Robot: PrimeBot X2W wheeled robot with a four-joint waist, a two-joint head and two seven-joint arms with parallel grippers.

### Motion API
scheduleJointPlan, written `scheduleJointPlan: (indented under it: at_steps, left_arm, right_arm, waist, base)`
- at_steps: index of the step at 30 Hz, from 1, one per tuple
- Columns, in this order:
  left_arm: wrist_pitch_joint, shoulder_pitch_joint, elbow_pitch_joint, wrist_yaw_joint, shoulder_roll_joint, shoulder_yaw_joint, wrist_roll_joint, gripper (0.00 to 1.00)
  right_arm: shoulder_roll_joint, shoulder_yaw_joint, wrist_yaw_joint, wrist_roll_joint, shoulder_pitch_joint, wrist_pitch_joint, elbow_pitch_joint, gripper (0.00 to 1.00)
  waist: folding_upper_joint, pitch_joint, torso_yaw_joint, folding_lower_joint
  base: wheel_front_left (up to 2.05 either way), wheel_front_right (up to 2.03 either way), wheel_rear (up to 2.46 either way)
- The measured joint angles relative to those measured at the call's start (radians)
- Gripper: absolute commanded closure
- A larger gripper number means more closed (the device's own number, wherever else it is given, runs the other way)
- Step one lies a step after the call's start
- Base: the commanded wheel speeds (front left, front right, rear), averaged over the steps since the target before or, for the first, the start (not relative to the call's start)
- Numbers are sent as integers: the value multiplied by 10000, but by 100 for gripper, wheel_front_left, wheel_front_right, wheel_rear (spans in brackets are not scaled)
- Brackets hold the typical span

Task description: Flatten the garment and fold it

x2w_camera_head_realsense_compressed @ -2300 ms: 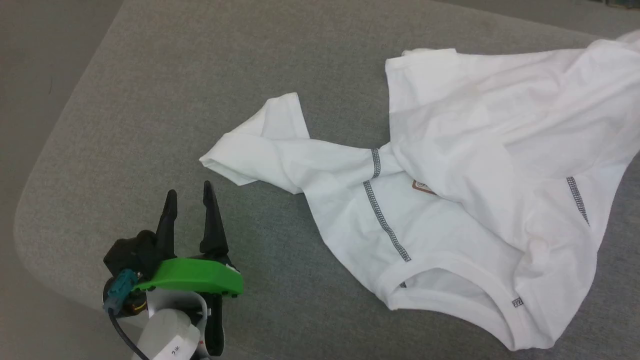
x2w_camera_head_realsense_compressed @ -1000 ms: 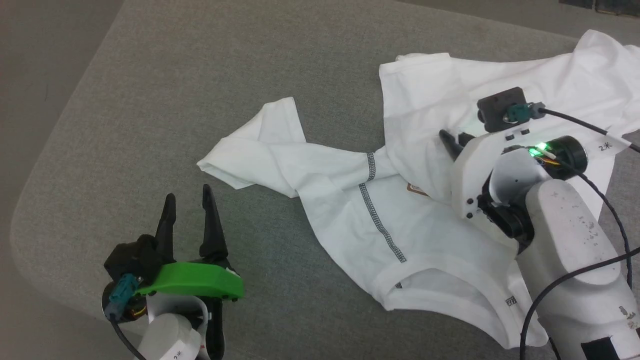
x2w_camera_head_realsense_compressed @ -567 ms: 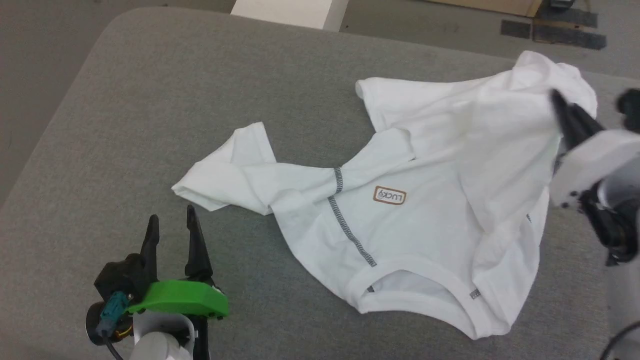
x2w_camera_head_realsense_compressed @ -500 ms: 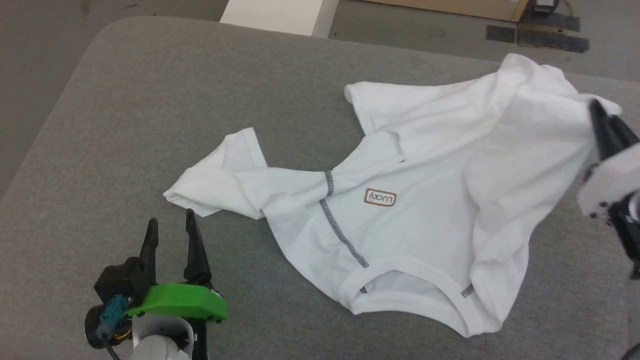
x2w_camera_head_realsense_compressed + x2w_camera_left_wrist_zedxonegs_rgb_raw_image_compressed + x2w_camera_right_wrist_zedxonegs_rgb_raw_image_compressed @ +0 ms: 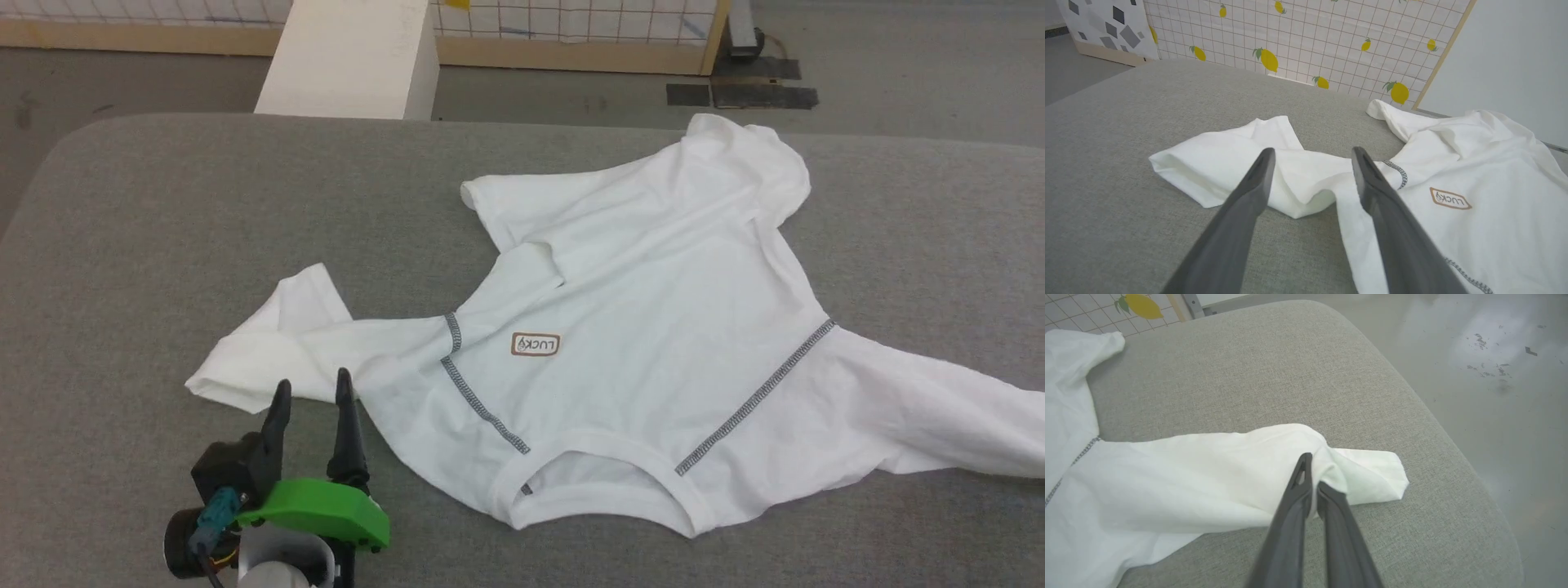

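White long-sleeved thin-fabric shirt [image 5: 637, 327] lies mostly flat on the grey fabric bench [image 5: 163, 204]. Right gripper [image 5: 1312, 473] is pinched shut on the shirt's right-hand sleeve near the cuff. Left gripper [image 5: 313, 380] is wide open and empty, just short of the doubled-back left-hand sleeve with fingers pointing at it, so it looks the nearer arm.

The white shirt [image 5: 653, 327] lies spread at centre on the grey desk [image 5: 163, 204]; left gripper [image 5: 313, 380], fingers apart, at lower left.
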Motion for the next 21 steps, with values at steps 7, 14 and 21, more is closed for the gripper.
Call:
scheduleJointPlan:
  at_steps: [7,14,21]
  left_arm:
    - [1822,120,477,44,2,-313,-104,0]
    - [4008,63,552,813,86,-267,-353,0]
    - [5170,-282,763,1108,422,-136,-374,0]
  right_arm:
    - [33,449,0,748,376,-798,619,0]
    - [46,2303,0,1595,1216,-1906,568,0]
    - [50,3651,0,2013,1625,-2006,430,0]
  waist:
    - [0,-143,-442,0]
    - [0,-239,-925,0]
    - [0,-189,-1387,0]
  base:
    - [0,0,0]
    - [0,0,0]
    - [0,0,0]
